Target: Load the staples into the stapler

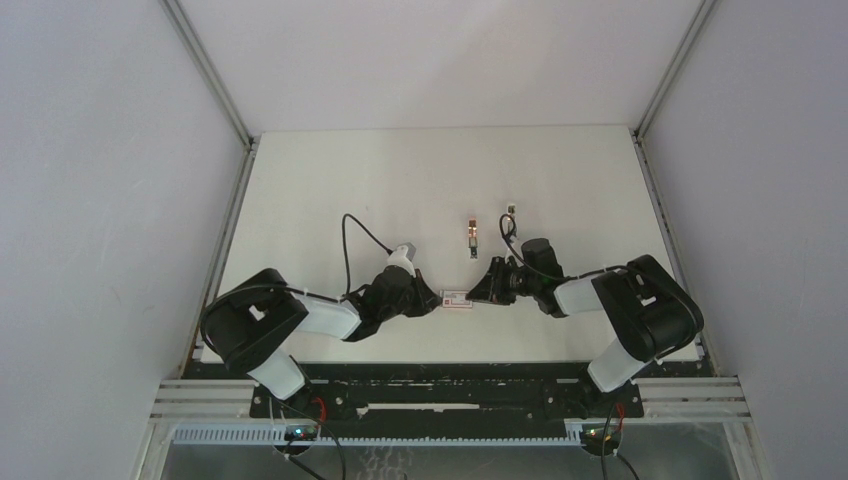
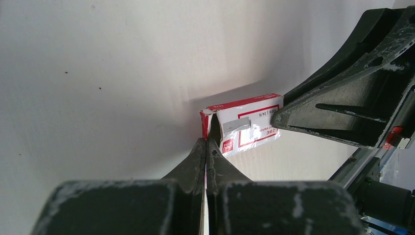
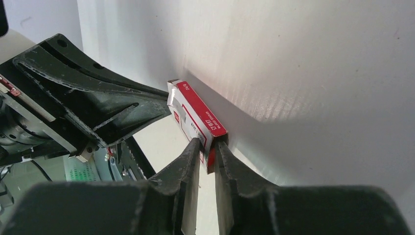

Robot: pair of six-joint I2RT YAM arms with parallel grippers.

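- White table; the stapler lies apart, seemingly unloaded.
- My right gripper clamps the staple box; my left gripper is pinched together at its far end, perhaps on a flap.
- No staples are out yet.

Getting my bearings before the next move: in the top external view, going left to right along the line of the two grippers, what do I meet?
Left arm → left gripper → staple carton → right gripper → right arm.
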